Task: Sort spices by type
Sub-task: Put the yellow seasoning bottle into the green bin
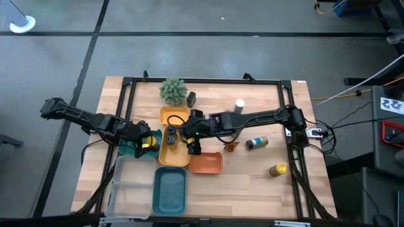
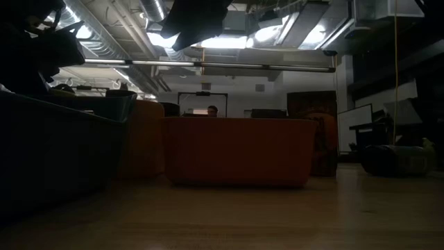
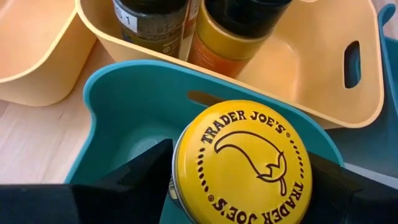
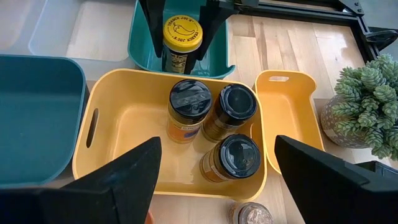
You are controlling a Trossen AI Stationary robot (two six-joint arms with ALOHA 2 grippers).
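High view: left end effector sits over a small teal tray at the left of the big yellow tray, fingers either side of a yellow-cap jar. Left wrist view shows that cap w/ a chili logo, a dark finger close on each side; jar stands upright inside the teal tray. Right wrist view agrees: jar pinched betw. the two fingers, bottom in the tray.

Right end effector hovers over the big yellow tray's right edge, fingers spread wide, nothing betw. them; in its wrist view the fingers frame the tray. 3 dark-cap jars stand upright in that tray, touching or nearly so.

Smaller yellow tray lies just beyond, next to the plant. Orange tray is just right of the big yellow one; larger teal tray near the front edge, clear bin beside it.

Loose on the tabletop: black box by the plant, white-cap jar, a bottle on its side, yellow-cap jar right-front, brown packet near the orange tray.

Low view: dark; orange tray seen side-on.
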